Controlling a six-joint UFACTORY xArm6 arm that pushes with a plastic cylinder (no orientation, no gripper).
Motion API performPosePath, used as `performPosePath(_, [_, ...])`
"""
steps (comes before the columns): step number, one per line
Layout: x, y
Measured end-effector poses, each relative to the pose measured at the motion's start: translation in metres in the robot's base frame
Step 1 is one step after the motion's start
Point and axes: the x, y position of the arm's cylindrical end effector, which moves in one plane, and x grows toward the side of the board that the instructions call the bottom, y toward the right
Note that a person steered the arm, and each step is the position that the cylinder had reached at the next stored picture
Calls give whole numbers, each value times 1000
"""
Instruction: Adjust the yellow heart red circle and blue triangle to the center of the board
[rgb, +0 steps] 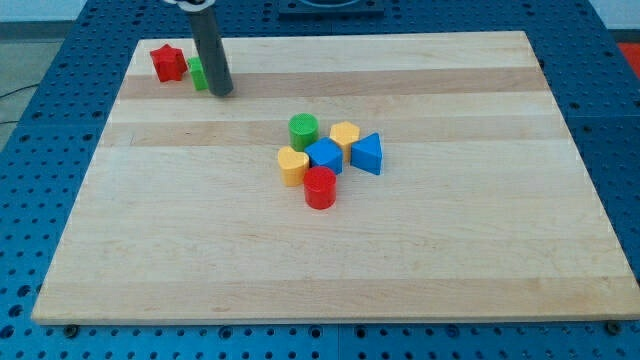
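The yellow heart (292, 165), the red circle (320, 187) and the blue triangle (367, 153) sit in a tight cluster near the middle of the wooden board (480, 260). The heart is on the cluster's left, the red circle at its bottom, the triangle at its right. My tip (221, 92) is near the board's top left corner, far up and left of the cluster. It stands right beside a green block (198, 73) that the rod partly hides.
The cluster also holds a green cylinder (303, 130), a yellow block (345, 135) and a blue block (324, 155) in its middle. A red star (167, 63) lies at the top left corner, left of the green block.
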Motion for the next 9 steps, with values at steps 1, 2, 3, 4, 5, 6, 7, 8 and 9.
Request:
performPosePath(1, [-12, -3])
performPosePath(2, [-14, -32])
performPosePath(3, [7, -5])
performPosePath(4, [102, 3])
performPosePath(5, [152, 75])
performPosePath(6, [161, 66])
performPosePath(7, [174, 44])
performPosePath(8, [213, 105])
performPosePath(9, [224, 131])
